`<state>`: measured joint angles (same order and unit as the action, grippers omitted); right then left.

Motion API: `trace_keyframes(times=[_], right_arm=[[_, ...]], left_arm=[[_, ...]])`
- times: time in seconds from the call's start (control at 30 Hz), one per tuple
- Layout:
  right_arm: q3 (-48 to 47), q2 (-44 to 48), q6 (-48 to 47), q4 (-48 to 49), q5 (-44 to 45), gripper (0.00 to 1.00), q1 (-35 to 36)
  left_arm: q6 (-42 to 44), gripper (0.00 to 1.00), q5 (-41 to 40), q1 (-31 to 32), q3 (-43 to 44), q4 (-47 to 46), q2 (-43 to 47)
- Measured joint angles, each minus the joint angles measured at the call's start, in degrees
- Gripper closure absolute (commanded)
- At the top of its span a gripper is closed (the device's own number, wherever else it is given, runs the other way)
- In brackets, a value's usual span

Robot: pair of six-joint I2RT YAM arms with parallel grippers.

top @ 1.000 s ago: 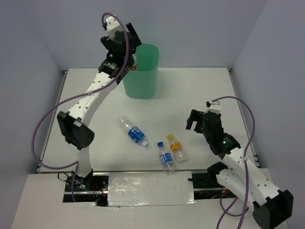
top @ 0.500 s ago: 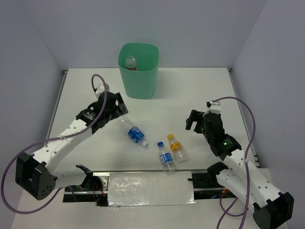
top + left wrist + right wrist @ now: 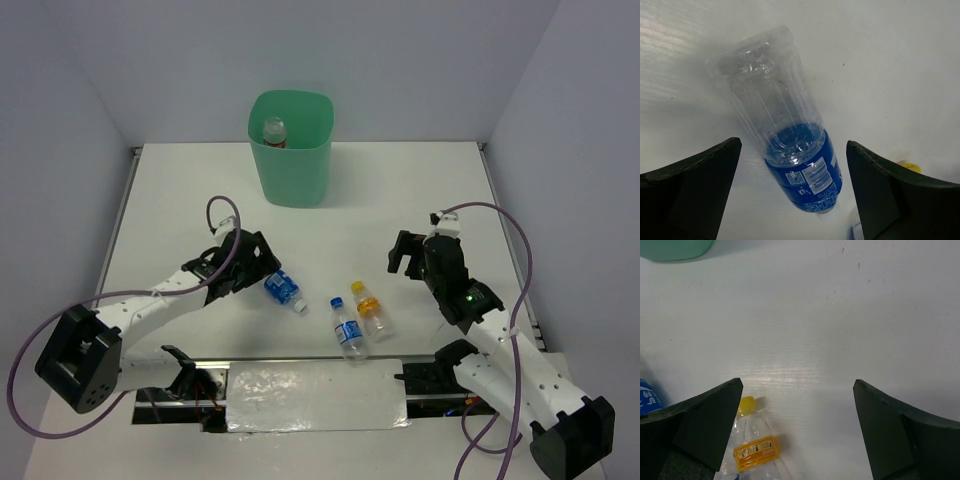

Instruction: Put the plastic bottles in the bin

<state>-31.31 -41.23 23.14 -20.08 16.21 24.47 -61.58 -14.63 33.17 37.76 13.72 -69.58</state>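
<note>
A blue-labelled bottle lies on its side near the surface's near edge, left of the middle. The left claw hangs over it with its fingers apart on either side of the body, apparently lined up to grip across the width. It has not closed. Two more bottles, a blue-capped bottle and a yellow-capped bottle, lie together by the near edge. The right claw, also spread apart and holding nothing, waits off to their right and farther back. The bin stands at the far edge with one bottle inside.
</note>
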Motion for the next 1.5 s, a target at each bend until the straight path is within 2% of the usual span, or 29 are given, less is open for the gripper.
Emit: trace_keyframes(times=[0.23, 0.33, 0.4, 0.57, 0.67, 0.7, 0.77, 0.83, 0.9, 1.0, 1.13, 1.23, 1.3, 1.37, 1.4, 1.47, 1.5], right_arm=[[0.0, -0.9, 0.0, 0.5, 0.04, 0.0, 0.0], [0.0, -1.42, 0.0, 0.5, 0.2, 0.0, 0.0], [0.0, -1.55, -0.02, 0.46, 0.66, 0.0, 0.0], [0.0, -1.55, -0.02, 0.46, 1.22, 0.0, 0.0], [0.0, -1.44, -0.04, 0.46, 1.33, 0.0, 0.0], [0.0, -1.29, -0.04, 0.46, 1.33, 0.0, 0.0], [0.0, -1.01, -0.04, 0.48, 1.33, 0.0, 0.02], [0.0, -0.68, -0.09, 0.52, 1.25, 0.0, 0.0], [0.0, -0.46, -0.11, 0.81, 1.09, 0.0, 0.0], [0.0, -0.48, -0.09, 1.03, 0.92, 0.0, 0.02], [0.0, -0.81, -0.09, 1.36, 0.87, 0.0, 0.0], [0.0, -1.36, -0.09, 1.57, 0.81, 0.0, 0.02], [0.0, -1.6, -0.09, 1.62, 0.87, 0.0, 0.0], [0.0, -1.75, -0.09, 1.64, 0.96, 0.0, 0.0], [0.0, -1.79, -0.09, 1.62, 1.03, 0.0, 0.0], [0.0, -1.92, -0.11, 1.64, 1.14, 0.0, 0.0], [0.0, -2.01, -0.13, 1.62, 1.11, 0.0, 0.0]], left_arm=[[-3.19, 0.01, -1.16, 0.07, 0.24, -5.42, -8.22], [-4.31, 0.16, -1.09, 0.28, 0.5, -7.23, -12.31], [-5.01, 0.33, -0.92, 0.39, 1.75, -7.34, -13.22], [-4.81, 0.43, -1.99, 0.55, 4.28, -3.8, -13.4], [-3.82, 0.56, -4.09, 0.55, 6.21, -1.05, -9.31], [-2.82, 0.56, -5.16, 0.55, 7.3, -0.39, -7.17], [0.33, 0.52, -7.26, 0.57, 10.21, -0.04, -2.97], [4.83, 0.51, -9.18, 0.57, 13.66, -3.39, 1.68], [10.25, 0.52, -11.47, 0.57, 17.59, -9.2, 5.29], [17.05, 0.49, -15.52, 0.57, 22.95, -19.17, 5.88], [24.09, 0.48, -21.66, -0.59, 36.22, -27.15, -3.78], [27.06, 0.48, -24.98, -2.6, 49.77, -31.8, -16.68], [28.22, 0.48, -26.73, -4.11, 60.08, -30.91, -25.94], [28.68, 0.41, -27.17, -5.66, 71.97, -29.68, -35.63], [28.79, 0.27, -27.34, -6.32, 77.0, -28.37, -39.98], [29.7, 0.06, -27.76, -7.3, 86.2, -25.55, -47.63], [30.16, 0.01, -28.0, -7.76, 88.98, -24.55, -50.34]])
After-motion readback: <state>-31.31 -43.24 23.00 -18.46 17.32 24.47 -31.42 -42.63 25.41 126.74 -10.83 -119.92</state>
